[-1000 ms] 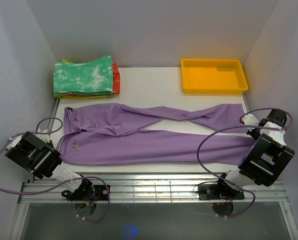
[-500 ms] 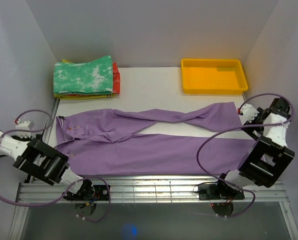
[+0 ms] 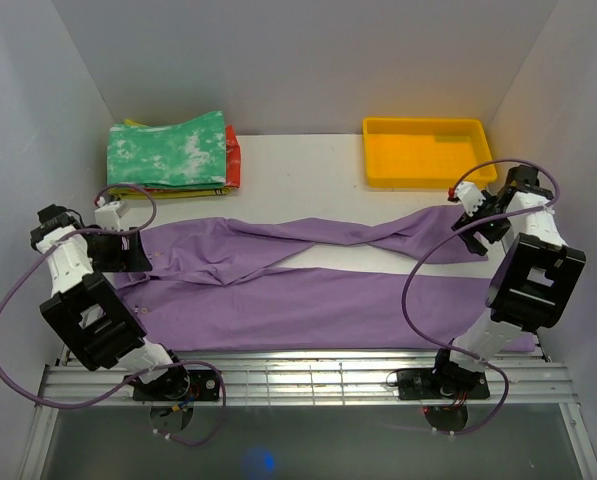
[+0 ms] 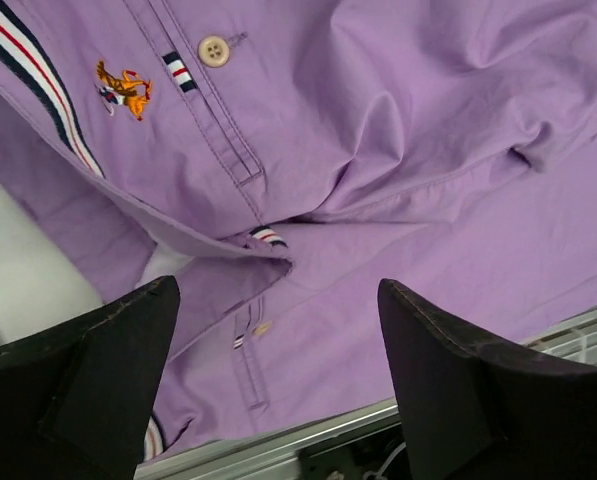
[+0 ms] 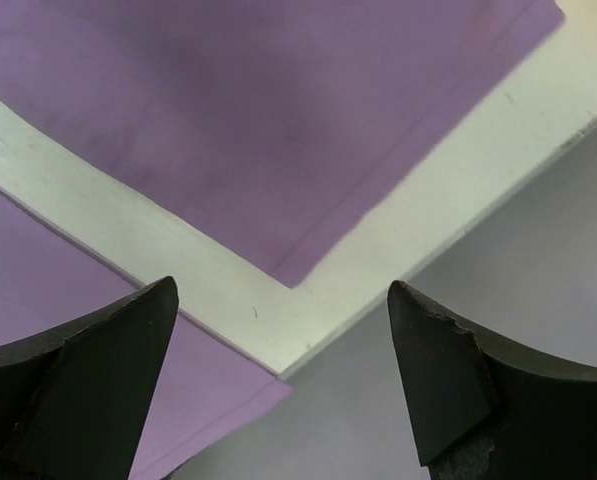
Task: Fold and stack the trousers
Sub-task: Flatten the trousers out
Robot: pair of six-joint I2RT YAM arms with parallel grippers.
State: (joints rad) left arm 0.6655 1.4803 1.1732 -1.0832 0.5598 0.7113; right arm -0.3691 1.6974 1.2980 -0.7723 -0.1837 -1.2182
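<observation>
The lilac trousers (image 3: 308,290) lie spread across the table, waist at the left and both legs running right. My left gripper (image 3: 128,250) hovers over the waist, open. In the left wrist view the left gripper (image 4: 278,290) has nothing between its fingers, and below it show the striped waistband (image 4: 38,90) and the buttoned back pockets. My right gripper (image 3: 473,232) stands open over the end of the far leg. In the right wrist view the right gripper (image 5: 281,288) holds nothing, above both leg hems (image 5: 308,150) and a bare strip of table (image 5: 208,290).
A stack of folded garments (image 3: 173,155), green-and-white one on top, sits at the back left. A yellow tray (image 3: 428,152) stands at the back right. A metal rail (image 3: 298,372) runs along the near edge. Grey walls (image 3: 578,120) close in on both sides.
Both grippers went from shut to open. Both arms swung from the near side toward the far ends of the trousers, and the cloth shifted slightly.
</observation>
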